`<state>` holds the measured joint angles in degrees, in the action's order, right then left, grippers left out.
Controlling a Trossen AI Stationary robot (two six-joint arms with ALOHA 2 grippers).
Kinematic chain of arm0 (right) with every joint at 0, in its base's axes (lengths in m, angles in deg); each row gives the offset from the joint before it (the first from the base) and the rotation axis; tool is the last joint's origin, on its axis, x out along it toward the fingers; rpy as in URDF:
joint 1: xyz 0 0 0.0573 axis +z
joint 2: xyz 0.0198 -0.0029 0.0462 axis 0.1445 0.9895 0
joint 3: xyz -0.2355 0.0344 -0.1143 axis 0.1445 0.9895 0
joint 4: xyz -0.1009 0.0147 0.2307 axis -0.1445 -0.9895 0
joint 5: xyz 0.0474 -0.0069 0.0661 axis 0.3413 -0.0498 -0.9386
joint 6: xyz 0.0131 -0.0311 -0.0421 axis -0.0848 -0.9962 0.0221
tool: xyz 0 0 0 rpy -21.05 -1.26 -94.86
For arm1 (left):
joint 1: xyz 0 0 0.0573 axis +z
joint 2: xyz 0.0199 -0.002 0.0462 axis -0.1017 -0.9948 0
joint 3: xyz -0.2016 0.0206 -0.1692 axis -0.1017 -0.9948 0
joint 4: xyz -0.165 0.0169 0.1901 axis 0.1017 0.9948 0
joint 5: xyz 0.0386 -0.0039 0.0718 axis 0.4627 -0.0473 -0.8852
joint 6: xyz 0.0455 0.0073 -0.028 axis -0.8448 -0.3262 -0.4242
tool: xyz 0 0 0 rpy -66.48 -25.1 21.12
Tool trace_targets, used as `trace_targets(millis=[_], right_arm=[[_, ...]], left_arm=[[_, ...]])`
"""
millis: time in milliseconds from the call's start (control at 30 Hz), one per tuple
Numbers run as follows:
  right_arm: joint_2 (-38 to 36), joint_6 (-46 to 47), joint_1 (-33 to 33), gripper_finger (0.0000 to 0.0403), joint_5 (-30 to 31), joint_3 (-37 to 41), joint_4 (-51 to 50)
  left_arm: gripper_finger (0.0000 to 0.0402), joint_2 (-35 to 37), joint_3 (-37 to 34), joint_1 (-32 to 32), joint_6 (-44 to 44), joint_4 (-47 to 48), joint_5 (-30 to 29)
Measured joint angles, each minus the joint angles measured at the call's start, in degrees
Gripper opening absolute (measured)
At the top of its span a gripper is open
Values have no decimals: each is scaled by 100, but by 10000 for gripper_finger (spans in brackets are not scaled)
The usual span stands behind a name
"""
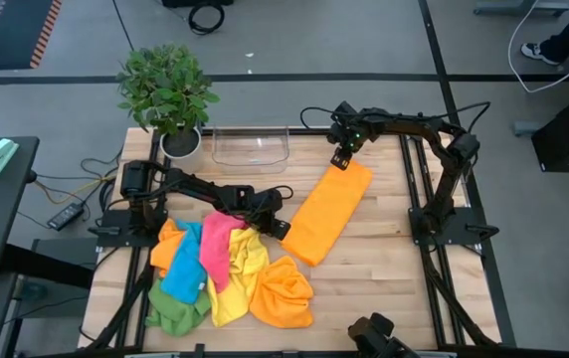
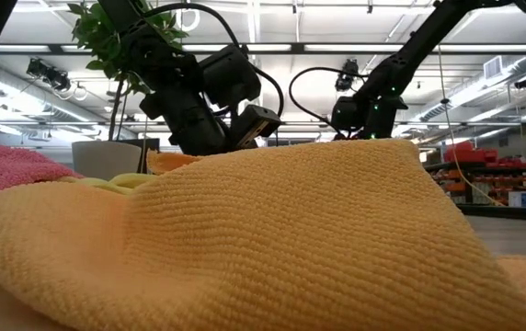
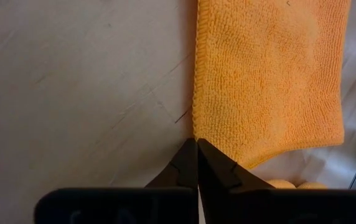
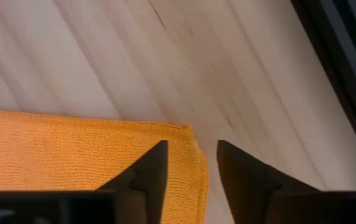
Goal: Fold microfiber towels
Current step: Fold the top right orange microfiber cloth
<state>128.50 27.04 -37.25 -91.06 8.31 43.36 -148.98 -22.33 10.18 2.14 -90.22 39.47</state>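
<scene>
Here the folded orange microfiber towel (image 1: 332,211) lies slantwise toward the pale wooden worktop's (image 1: 384,288) far right corner. The right claw (image 4: 192,167), released, straddles its far corner; the left claw (image 3: 196,163), clenched, holds its near corner.

potted plant (image 1: 168,91) back-left | clear tray (image 1: 251,146) beside it | wooden table (image 1: 384,261)

Wooden table (image 1: 384,264): folded orange towel (image 1: 330,214), towel heap (image 1: 227,278), clear tray (image 1: 251,147), potted plant (image 1: 170,94).
</scene>
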Motion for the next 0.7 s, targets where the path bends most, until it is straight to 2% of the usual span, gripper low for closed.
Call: trace_targets(millis=[133, 300, 433, 700], right_arm=[[79, -37, -2, 181, 156, -2, 129], [153, -36, -2, 184, 170, 0, 216], [155, 9, -4, 170, 144, 0, 225], [155, 21, -4, 116, 27, 179, 321]], left_arm=[[13, 0, 0, 0, 0, -2, -1], [6, 0, 0, 0, 28, -2, -1], [14, 0, 0, -2, 35, -3, -4], [12, 0, 0, 0, 39, -3, -1]])
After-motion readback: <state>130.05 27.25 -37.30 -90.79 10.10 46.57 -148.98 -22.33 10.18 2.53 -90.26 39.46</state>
